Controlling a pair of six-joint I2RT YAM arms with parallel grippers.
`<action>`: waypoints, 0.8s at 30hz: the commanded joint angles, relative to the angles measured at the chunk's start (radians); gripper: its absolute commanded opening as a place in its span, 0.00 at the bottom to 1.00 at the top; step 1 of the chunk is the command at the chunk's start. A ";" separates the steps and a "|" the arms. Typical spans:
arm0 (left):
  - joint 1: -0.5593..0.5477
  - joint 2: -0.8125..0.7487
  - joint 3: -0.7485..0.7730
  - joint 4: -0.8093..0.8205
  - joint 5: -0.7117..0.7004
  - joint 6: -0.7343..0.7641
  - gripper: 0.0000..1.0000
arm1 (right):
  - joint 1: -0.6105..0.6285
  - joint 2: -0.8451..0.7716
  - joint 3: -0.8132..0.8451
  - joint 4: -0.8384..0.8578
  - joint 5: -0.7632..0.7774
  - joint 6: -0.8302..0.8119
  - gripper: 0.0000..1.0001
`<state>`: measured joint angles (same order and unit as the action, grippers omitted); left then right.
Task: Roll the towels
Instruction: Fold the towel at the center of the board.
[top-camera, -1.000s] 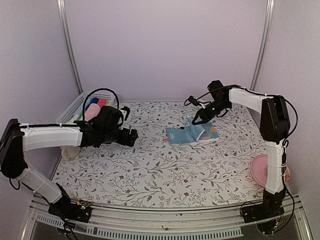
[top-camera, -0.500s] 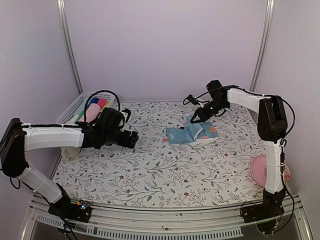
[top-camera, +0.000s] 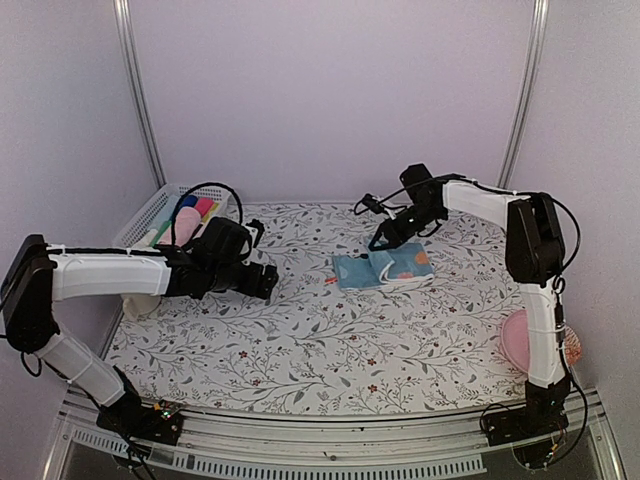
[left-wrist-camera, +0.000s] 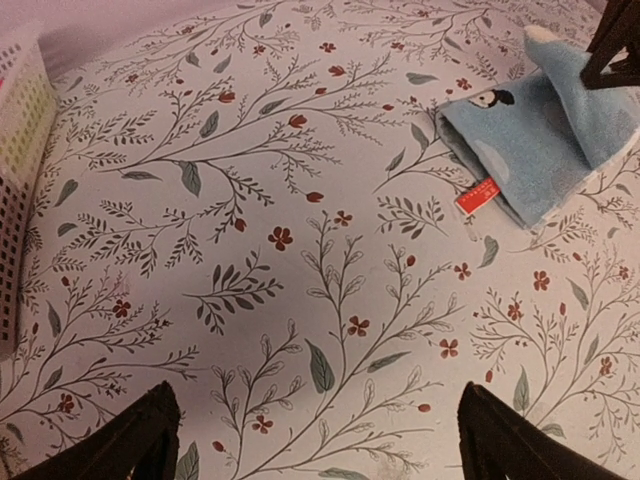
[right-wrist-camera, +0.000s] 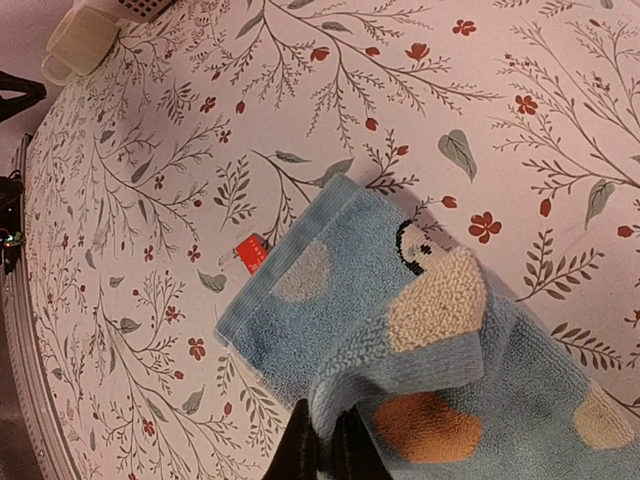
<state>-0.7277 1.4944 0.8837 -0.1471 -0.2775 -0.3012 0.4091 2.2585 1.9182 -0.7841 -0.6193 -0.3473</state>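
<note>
I am watching a table covered with a floral cloth (top-camera: 300, 345), seen from above and from both wrist cameras.

The light blue towel (top-camera: 392, 270) lies toward the far right of the table, between the two arms. The right gripper (top-camera: 380, 243) is pinched tight on a fold of it, and that part is lifted into a small peak while the rest rests flat. In the right wrist view the dark fingertips (right-wrist-camera: 300, 452) clamp the terry cloth at the bottom of the frame. The towel (right-wrist-camera: 330, 310) carries cream and orange spots and a small black-and-white figure. A small red-orange label (right-wrist-camera: 251, 252) is sewn to its hem. It has pale lettering, too small for me to read.

The left gripper (top-camera: 266, 280) hangs over the left half of the table, well apart from that towel, with its jaws spread wide and nothing between them. In its wrist view the two fingertips (left-wrist-camera: 140, 440) frame bare cloth, with the blue towel (left-wrist-camera: 530, 150) and its label (left-wrist-camera: 477, 194) at the upper right.

A white basket (top-camera: 148, 212) stands at the far left corner. A pale pink towel (top-camera: 185, 222) sits in it, seemingly rolled, beside bright coloured tubes (top-camera: 205, 207). A pink plate (top-camera: 520, 342) rests at the right edge. I see no other writing.
</note>
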 joint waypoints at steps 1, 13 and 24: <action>-0.018 0.010 -0.005 0.021 0.002 -0.007 0.97 | 0.014 0.031 0.047 0.022 -0.034 0.023 0.03; -0.021 0.015 -0.002 0.022 0.001 -0.005 0.97 | 0.040 0.067 0.073 0.020 -0.034 0.028 0.03; -0.020 0.025 0.001 0.024 0.005 -0.004 0.97 | 0.045 0.118 0.100 0.017 -0.043 0.033 0.17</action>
<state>-0.7330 1.5059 0.8837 -0.1452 -0.2771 -0.3012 0.4450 2.3295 1.9903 -0.7769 -0.6376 -0.3187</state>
